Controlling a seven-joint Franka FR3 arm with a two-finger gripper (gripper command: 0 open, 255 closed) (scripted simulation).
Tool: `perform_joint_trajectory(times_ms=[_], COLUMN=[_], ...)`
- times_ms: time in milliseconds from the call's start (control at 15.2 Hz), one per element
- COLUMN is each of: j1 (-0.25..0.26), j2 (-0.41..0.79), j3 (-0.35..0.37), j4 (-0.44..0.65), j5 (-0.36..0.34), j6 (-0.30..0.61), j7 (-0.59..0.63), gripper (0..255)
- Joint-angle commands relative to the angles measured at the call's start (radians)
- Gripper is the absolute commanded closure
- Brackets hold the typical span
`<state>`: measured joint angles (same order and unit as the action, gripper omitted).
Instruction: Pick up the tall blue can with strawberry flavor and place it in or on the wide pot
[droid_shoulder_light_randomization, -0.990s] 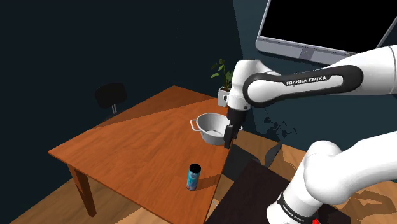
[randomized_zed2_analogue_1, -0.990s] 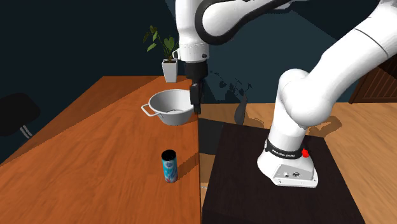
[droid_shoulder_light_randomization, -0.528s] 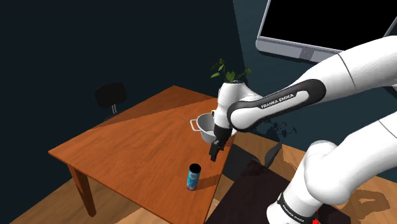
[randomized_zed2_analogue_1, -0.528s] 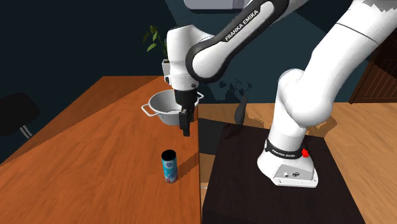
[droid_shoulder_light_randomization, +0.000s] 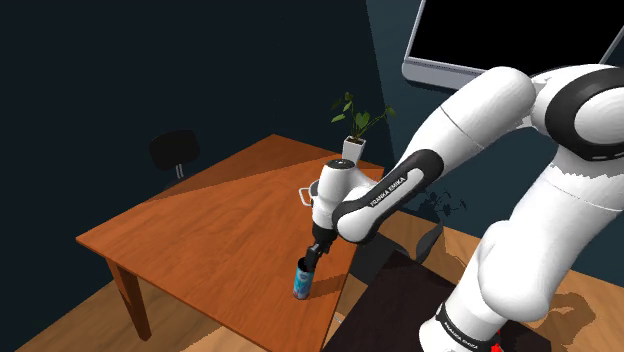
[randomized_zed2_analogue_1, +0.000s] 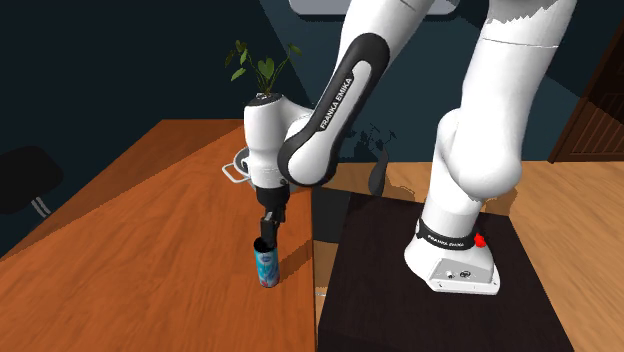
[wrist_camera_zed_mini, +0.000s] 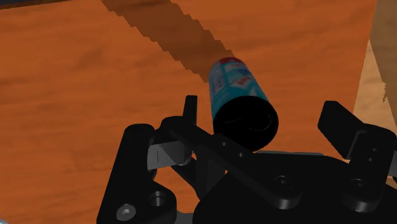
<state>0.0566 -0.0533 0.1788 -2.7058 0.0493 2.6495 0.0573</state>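
Swinging off from beside the pot (randomized_zed2_analogue_1: 233, 171) over the past second, the gripper (droid_shoulder_light_randomization: 312, 256) now hangs just above the blue can (droid_shoulder_light_randomization: 303, 281) — a drop toward 7 o'clock in the shoulder view. Reading that view from its left: the orange-brown table (droid_shoulder_light_randomization: 190, 230) spreads wide, and the can stands upright near its 5 o'clock edge, unmoved. The black fingers sit at the can's 12 o'clock, and the pot lies farther off at about 1 o'clock, mostly hidden behind the white wrist. A potted plant (droid_shoulder_light_randomization: 357, 124) stands beyond the pot. In the wrist view the claw is released: one finger (wrist_camera_zed_mini: 189, 108) stands to one side of the can's dark top and its partner to the other, neither touching, a red mark showing on the blue label. This looks like the end of the approach — the can is bracketed but not yet held. The likely next need is a little more descent, then a squeeze on the can's upper body. It stands close to the table edge, so a nudge could tip it off.
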Motion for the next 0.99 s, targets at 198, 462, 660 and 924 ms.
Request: perform_joint_trajectory(times_ms=[198,462,660,924], j1=[-0.004,0.003,0.006,0.006], j2=[0.149,0.219,0.229,0.229], j3=[-0.007,-0.023,-0.027,-0.027], j4=[0.03,0.038,0.039,0.039], j5=[-0.088,-0.126,-0.132,-0.132], j6=[0.131,0.191,0.2,0.2], j7=[0.067,0.095,0.099,0.099], gripper=[0,0,0,0])
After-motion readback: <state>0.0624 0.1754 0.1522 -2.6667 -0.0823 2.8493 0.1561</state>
